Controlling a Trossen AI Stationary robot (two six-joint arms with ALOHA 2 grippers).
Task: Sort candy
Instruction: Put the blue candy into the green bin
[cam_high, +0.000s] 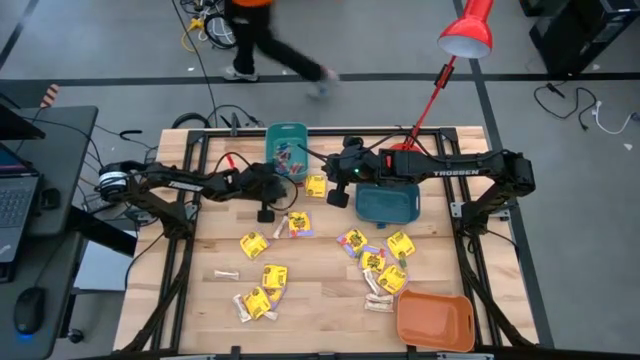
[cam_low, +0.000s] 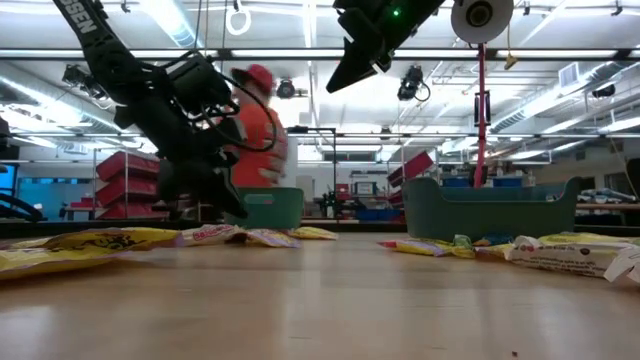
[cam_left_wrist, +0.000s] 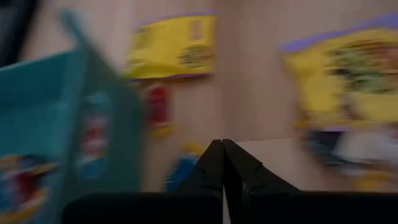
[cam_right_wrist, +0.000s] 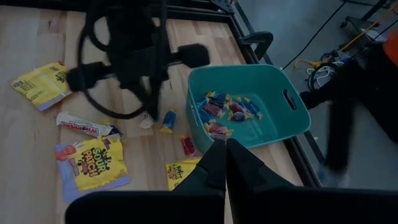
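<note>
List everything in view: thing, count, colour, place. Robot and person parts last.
Light teal plastic bin: one, far edge of table, small blue and red wrapped sweets inside.
Dark teal plastic bin: one, table centre-right, under the right arm.
Orange plastic bin: one, near-right corner.
Square yellow candy packets: roughly nine, scattered across the table's middle and near half.
Pale whitish stick-shaped candies: a few, among the packets.
Red desk lamp: one, behind the table's far edge.
Person's legs: one person, walking behind the table.
Left gripper: shut, beside the light teal bin.
Right gripper: shut, raised near that bin.
</note>
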